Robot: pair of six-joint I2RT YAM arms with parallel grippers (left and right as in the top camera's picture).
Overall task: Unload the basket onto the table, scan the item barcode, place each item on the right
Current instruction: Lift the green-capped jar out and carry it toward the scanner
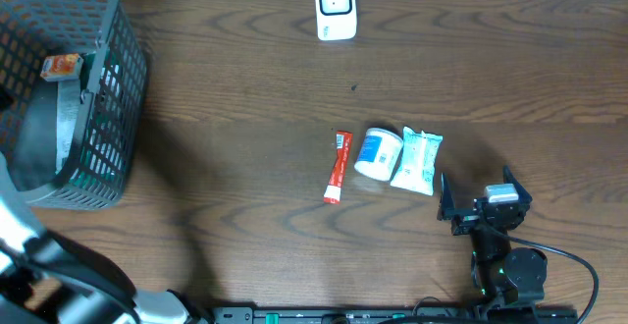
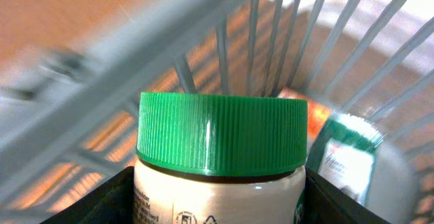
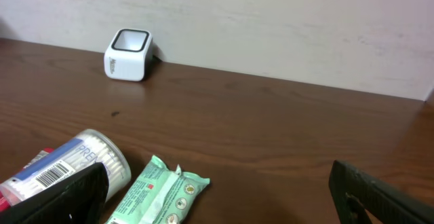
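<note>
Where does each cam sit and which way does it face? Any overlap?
Overhead: above the table, looking straight down; basket left, scanner at far edge, right gripper near edge.
Left wrist: above the basket, facing its wires; own fingers grip a green-lidded jar.
Right wrist: low over the table, facing scanner and wall; own fingers open.
Shared: overhead and right wrist both show the scanner.

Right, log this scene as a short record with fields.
left end effector: above wire basket, closed on green-lidded jar
right end effector: open, empty, beside wipes pack
scanner: white, far table edge, nothing before it
loose items: red sachet, barcoded tub, wipes pack in a row
</note>
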